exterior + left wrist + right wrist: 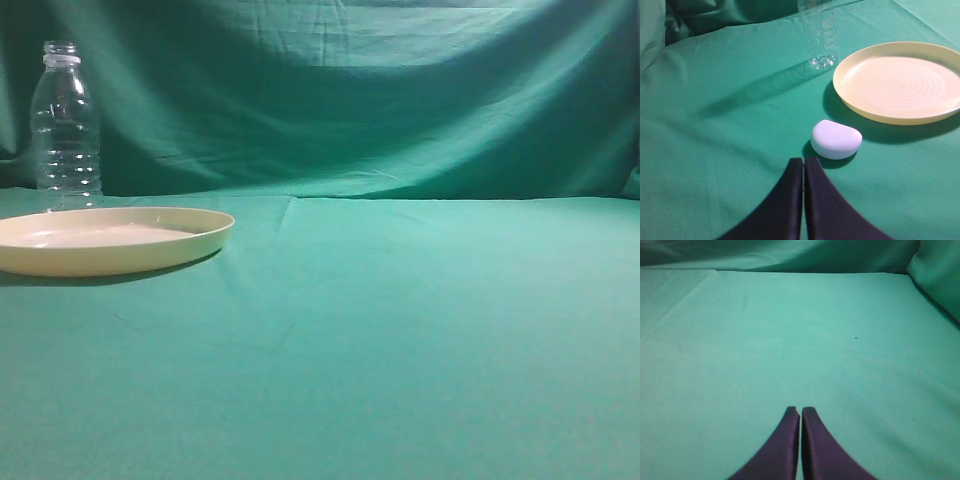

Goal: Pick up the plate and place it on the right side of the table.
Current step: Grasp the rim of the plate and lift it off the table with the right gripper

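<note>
The cream-yellow plate point(105, 238) lies flat at the left of the teal-green table point(400, 330), empty. In the left wrist view the plate point(900, 82) is at the upper right. My left gripper point(803, 161) is shut and empty, above the cloth, well short of the plate and to its left. My right gripper point(800, 410) is shut and empty over bare cloth point(800, 330); no plate shows in that view. Neither gripper shows in the exterior view.
A clear ribbed plastic bottle point(66, 125) stands upright behind the plate; it also shows in the left wrist view point(819, 35). A small white rounded object point(836, 139) lies on the cloth just ahead of my left gripper. A wrinkled green backdrop point(350, 90) hangs behind.
</note>
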Controlling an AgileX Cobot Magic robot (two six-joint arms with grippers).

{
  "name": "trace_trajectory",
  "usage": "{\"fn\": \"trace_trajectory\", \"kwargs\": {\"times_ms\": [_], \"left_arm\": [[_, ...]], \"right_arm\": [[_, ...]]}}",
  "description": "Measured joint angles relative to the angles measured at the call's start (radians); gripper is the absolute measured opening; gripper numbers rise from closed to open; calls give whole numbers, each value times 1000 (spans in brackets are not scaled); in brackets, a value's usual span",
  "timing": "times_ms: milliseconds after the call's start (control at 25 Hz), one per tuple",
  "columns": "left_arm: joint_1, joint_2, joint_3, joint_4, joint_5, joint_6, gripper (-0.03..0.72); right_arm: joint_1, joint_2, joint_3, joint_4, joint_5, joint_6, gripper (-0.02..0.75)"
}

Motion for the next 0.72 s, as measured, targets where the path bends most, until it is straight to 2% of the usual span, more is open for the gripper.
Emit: {"fn": "trace_trajectory", "kwargs": {"times_ms": [720], "left_arm": [[0,0,0,0,0,0,0]], "right_arm": [[0,0,0,0,0,0,0]]}}
